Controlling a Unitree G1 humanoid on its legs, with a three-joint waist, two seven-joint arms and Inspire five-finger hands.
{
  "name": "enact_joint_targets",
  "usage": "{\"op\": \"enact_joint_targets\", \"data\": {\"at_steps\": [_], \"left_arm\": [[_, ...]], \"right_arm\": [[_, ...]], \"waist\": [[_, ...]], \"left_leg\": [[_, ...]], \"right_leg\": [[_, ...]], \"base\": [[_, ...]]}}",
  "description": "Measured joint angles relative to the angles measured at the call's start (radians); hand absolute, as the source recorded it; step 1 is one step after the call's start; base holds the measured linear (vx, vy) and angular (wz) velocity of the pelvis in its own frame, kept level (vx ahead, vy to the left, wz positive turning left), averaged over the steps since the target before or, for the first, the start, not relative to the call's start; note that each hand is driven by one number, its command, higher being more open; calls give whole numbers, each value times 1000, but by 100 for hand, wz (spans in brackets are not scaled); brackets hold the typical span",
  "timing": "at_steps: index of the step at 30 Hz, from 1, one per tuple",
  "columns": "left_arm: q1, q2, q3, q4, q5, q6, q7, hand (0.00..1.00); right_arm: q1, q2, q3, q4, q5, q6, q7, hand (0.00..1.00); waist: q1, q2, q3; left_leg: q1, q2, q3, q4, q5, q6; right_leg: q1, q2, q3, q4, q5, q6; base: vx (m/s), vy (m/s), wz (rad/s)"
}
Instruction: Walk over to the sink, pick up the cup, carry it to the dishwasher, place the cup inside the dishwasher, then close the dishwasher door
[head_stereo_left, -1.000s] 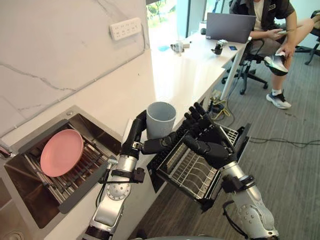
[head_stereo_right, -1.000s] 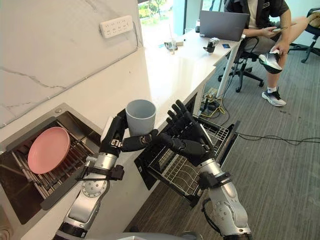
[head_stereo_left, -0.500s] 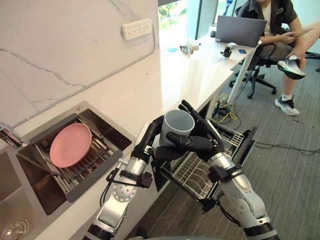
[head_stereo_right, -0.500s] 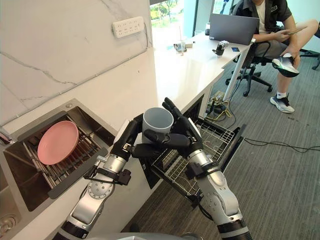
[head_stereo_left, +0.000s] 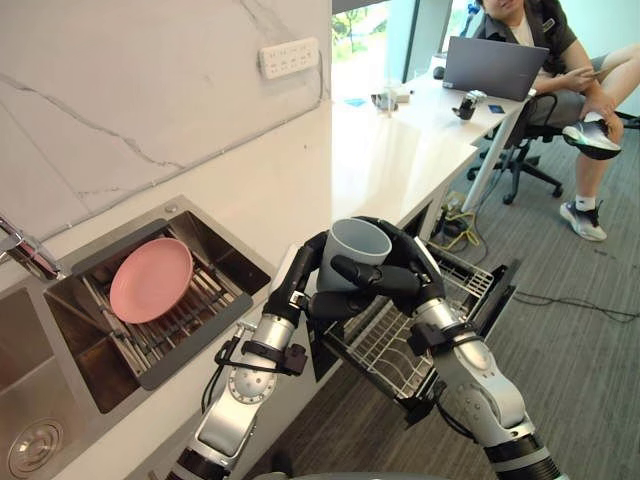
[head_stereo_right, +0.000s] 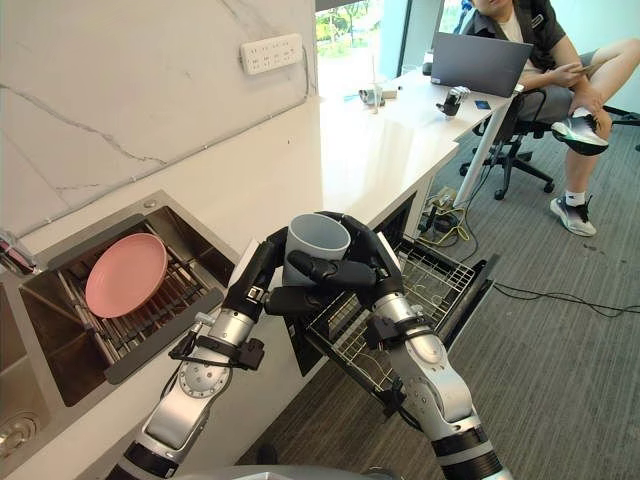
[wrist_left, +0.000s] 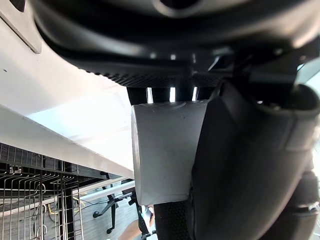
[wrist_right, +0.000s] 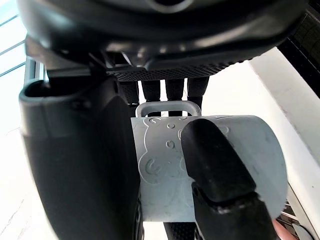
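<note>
Holding the cup (head_stereo_left: 355, 250) two-handed right over the pulled-out dishwasher rack (head_stereo_left: 385, 350)

Wraps the left hand (head_stereo_left: 298, 283) round one side of the cup, fingers curled behind and thumb in front. Curls the right hand (head_stereo_left: 405, 275) round the other side, thumb laid across the wall. Keeps it upright, mouth up, in the air beside the counter edge, touching nothing but the hands. Guessing either a hand-over or just steadying it before lowering into the rack just below. Got a pale glossy counter (head_stereo_left: 390, 170) alongside, with a steel sink (head_stereo_left: 215, 235) sunk into it and a pink plate (head_stereo_left: 151, 279) leaning on the rails inside. Backed by a marble wall (head_stereo_left: 130, 90) with a socket strip (head_stereo_left: 289, 57). Grey carpet floor (head_stereo_left: 570, 380), plus a laptop (head_stereo_left: 487, 68) and a seated person (head_stereo_left: 545, 35) further off.
</note>
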Motion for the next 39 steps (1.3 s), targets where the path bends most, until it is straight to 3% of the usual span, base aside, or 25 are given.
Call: {"op": "enact_joint_targets", "data": {"at_steps": [5, 14, 20, 24, 27, 33, 39], "left_arm": [[-1, -19, -7, 0, 22, 1, 52, 100], [-6, -40, -44, -1, 21, -3, 41, 100], [56, -37, -6, -34, 13, -27, 21, 100], [93, -43, 45, -39, -53, -28, 2, 100], [128, -61, 67, -41, -172, -28, -57, 100], [221, -84, 62, -42, -518, 18, -289, 100], [286, -83, 38, -34, -670, 65, -372, 100]], "right_arm": [[0, 51, 34, -3, -23, -39, -90, 0], [18, 85, -12, -4, -105, -116, -218, 0], [38, 125, -415, -2, -119, -199, -440, 0], [65, 121, -588, -2, -126, -262, -516, 0], [112, 121, -666, -2, -144, -276, -541, 0], [153, 124, -701, 6, -158, -288, -550, 0], [153, 129, -699, 65, -154, -289, -545, 0]], "waist": [[0, 0, -2], [-2, 0, -3], [-4, 0, -3], [-26, 1, -5], [-33, 2, -5], [-30, 5, -9], [-28, 5, -10]], "left_leg": [[-1, 0, 0, 0, 2, 0], [-1, 0, 4, 0, 2, 1], [-1, 0, 5, 0, 3, 1], [-5, 3, 7, 0, 2, 1], [-10, 4, 7, 0, 1, 0], [-30, 2, -3, 0, 1, 0], [-45, -1, -10, 0, 2, 0]], "right_leg": [[0, 0, 0, -2, 3, 0], [0, 1, 5, -6, 9, 1], [0, 1, 5, -9, 9, 2], [0, 5, 4, -19, 12, 1], [-2, 6, 3, -23, 13, 1], [-11, 5, -10, -25, 13, 2], [-19, 3, -16, -23, 13, 3]], "base": [[0, 0, 0], [-2, -1, 0], [0, 0, 0], [0, 0, 0], [-3, -3, 1], [-8, -10, 6], [-4, -6, 4]]}}
